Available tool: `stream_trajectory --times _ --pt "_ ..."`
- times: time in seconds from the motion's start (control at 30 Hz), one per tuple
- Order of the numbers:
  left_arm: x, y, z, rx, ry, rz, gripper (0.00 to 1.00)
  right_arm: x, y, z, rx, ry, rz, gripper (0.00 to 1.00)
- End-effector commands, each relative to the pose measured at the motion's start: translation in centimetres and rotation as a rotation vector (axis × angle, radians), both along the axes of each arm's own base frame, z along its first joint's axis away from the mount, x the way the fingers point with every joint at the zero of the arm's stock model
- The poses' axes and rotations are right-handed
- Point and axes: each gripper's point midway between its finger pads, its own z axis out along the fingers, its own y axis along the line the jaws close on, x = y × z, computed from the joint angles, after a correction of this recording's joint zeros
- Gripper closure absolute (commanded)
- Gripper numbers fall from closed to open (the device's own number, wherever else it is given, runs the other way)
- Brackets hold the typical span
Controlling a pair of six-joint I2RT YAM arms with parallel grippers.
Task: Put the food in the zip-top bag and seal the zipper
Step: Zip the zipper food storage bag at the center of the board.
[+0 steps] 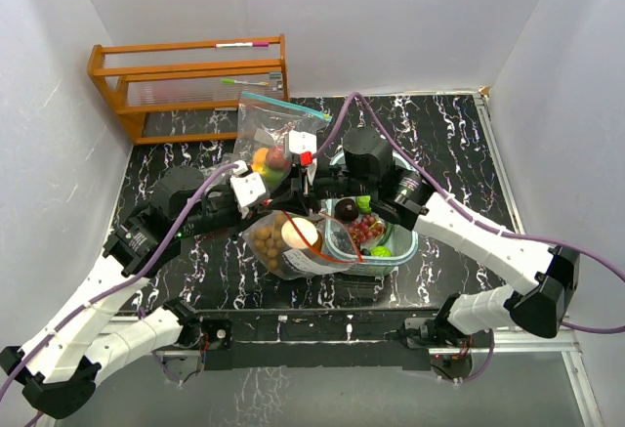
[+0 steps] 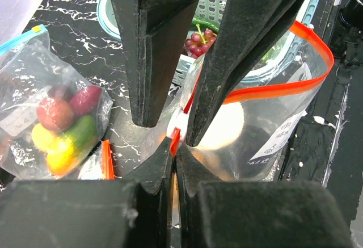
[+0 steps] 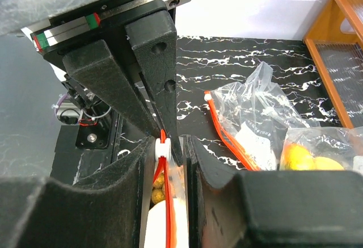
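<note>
From the near edge, how are the left arm (image 1: pixel 107 290) and right arm (image 1: pixel 488 246) posed? (A)

Both are stretched inward, tips met in the middle. The left gripper (image 2: pixel 173 156) is pinched tight on the orange zipper (image 2: pixel 272 89) of the zip-top bag (image 2: pixel 272 131); the right gripper (image 3: pixel 169 149) is open narrowly around the white slider (image 3: pixel 163 149). (B)

And the food? (A)

Nuts (image 1: pixel 266 243) are seen inside that bag; grapes (image 2: pixel 198 38) are left in the teal basket (image 2: pixel 106 16) beside it. More fruit (image 2: pixel 62 129) is kept in a second bag (image 2: pixel 22 72) farther back. (B)
</note>
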Motion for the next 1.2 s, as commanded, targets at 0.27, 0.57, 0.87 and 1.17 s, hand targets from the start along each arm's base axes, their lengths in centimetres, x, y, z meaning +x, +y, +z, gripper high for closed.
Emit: stream_trajectory --times 0.27,0.57,0.87,1.17 --pt "-0.2 0.0 2.2 -0.049 -0.041 0.000 1.00 -0.2 -0.3 3.4 0.078 -0.053 -0.002 0.70" --pt "-0.1 0.0 2.3 -0.050 -0.042 0.002 1.00 0.0 -0.4 3.1 0.069 -0.047 -0.018 0.61" --pt "-0.1 0.0 2.4 -0.048 -0.046 -0.001 1.00 0.0 -0.2 2.7 0.057 -0.038 -0.008 0.66" --pt "-0.1 0.1 2.3 -0.046 -0.046 0.004 1.00 -0.2 -0.3 2.2 0.040 -0.029 0.000 0.56"
